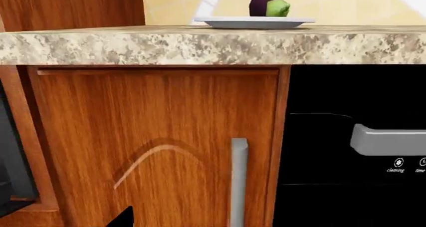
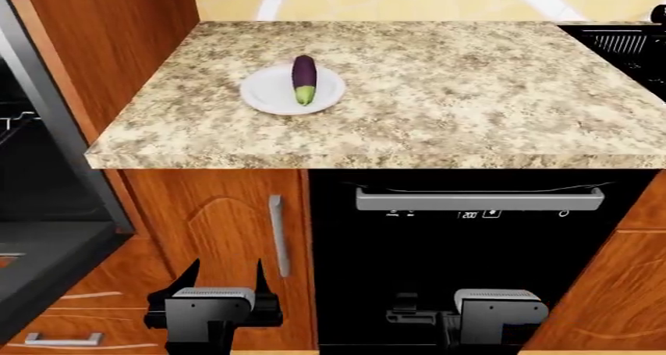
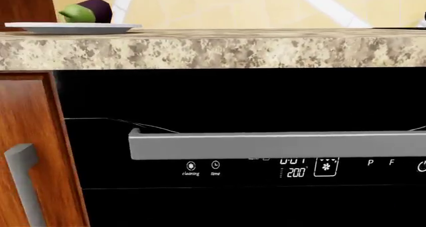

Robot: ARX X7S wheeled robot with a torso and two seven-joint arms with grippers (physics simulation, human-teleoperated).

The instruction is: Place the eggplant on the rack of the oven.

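Observation:
The dark purple eggplant [image 2: 304,77], green stem cap toward me, lies on a white plate [image 2: 260,94] on the granite counter. It also shows in the left wrist view [image 1: 268,5] and the right wrist view [image 3: 87,11]. The oven [image 2: 65,140] with its grey steel frame and dark cavity stands at the far left. Thin wire bars of the rack [image 2: 15,124] show just inside it. My left gripper [image 2: 223,280] is open and empty, low in front of the wood cabinet door. My right gripper [image 2: 500,303] is low in front of the black appliance; its fingers are lost against the black.
The oven's open door [image 2: 42,271] juts out at lower left, near my left arm. The counter edge [image 2: 364,156] is ahead of both grippers. A black-fronted appliance with a silver bar handle [image 2: 479,200] stands under the counter, beside a cabinet door handle [image 2: 276,235]. A dark wire object [image 2: 621,41] sits at back right.

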